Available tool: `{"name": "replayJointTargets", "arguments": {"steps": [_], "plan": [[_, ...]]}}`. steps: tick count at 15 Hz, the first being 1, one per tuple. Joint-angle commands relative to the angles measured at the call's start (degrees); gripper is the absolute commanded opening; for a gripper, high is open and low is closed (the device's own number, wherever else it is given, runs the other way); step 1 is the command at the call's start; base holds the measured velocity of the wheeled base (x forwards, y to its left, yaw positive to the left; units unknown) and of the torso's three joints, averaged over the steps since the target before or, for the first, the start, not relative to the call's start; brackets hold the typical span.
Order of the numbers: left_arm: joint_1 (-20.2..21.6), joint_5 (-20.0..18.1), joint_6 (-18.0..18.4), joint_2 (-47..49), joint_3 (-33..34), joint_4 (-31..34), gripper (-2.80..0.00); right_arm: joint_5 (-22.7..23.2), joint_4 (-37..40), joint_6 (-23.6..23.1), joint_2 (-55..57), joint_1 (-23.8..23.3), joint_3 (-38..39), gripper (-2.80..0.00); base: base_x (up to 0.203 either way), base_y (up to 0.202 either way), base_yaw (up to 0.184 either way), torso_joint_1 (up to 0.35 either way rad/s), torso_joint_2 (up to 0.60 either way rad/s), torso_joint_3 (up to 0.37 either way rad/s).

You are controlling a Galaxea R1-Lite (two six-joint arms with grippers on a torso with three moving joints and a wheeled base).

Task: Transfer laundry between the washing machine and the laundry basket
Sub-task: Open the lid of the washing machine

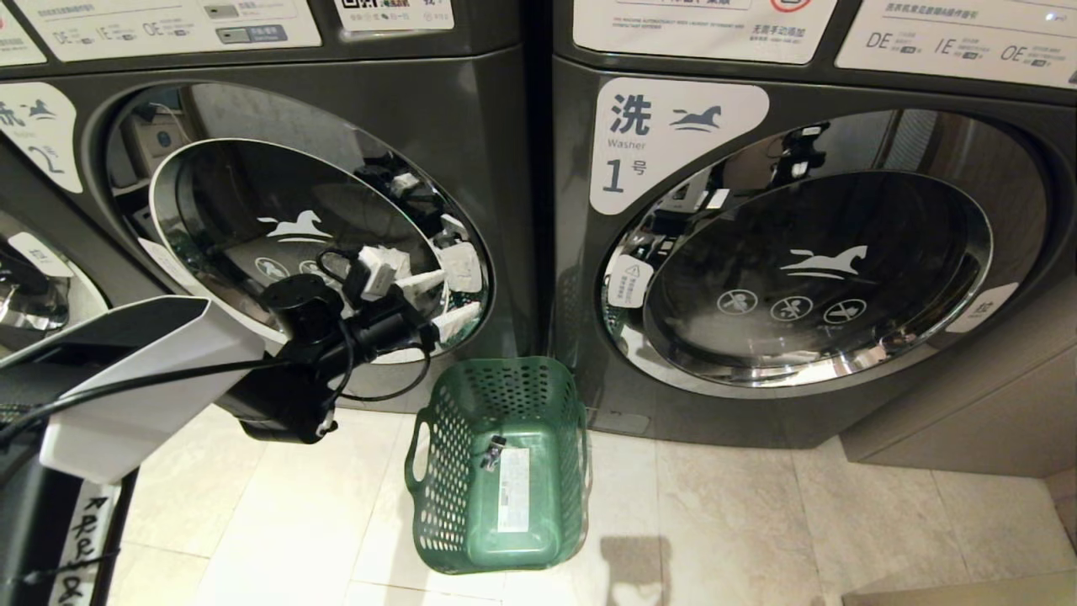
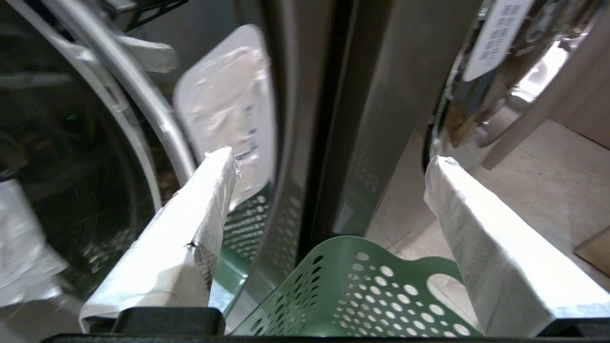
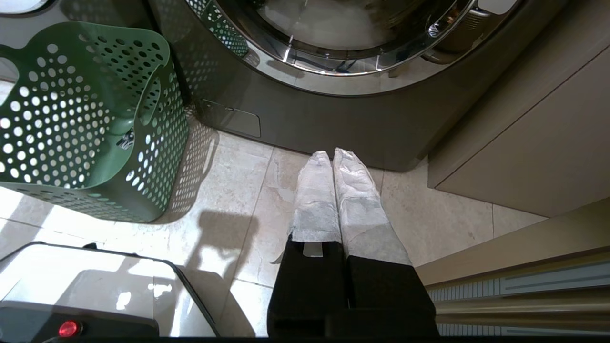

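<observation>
Left gripper spread wide at the door of washer 2, basket empty on the floor

Head view: the left arm reaches across the lower part of the washing machine (image 1: 278,202), the dark grey front-loader marked "2", whose chrome-rimmed glass door is closed. The left gripper (image 1: 421,290) sits right in front of that glass, released and holding nothing. The laundry basket (image 1: 496,463) stands on the tiled floor (image 1: 757,522) between this machine and the like machine marked "1" (image 1: 808,252); only a white sticker and a small tag show on its base. No laundry can be seen.

Left wrist view: the cloth-wrapped fingers (image 2: 190,238) stand far apart, with the seam between the two machines and the basket's rim between them.

Right wrist view: the right gripper (image 3: 333,190) hangs over the floor before machine "1", its fingers pressed together and clenched on nothing, the basket well to one side
</observation>
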Motion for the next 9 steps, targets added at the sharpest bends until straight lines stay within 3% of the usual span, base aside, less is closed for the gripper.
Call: {"name": "replayJointTargets", "arguments": {"steps": [1,9], "plan": [[0.01,1.53,0.01,-0.14,-0.17,-0.56,0.00,0.06,0.02,-0.06,0.09,0.01,0.00,-2.80,0.000,0.000,0.000,0.000,0.00,0.000],[0.27,4.27,-0.05,-0.52,0.55,-0.49,0.00,0.06,0.02,-0.06,0.06,0.01,0.00,-2.80,0.000,0.000,0.000,0.000,0.00,0.000]]}}
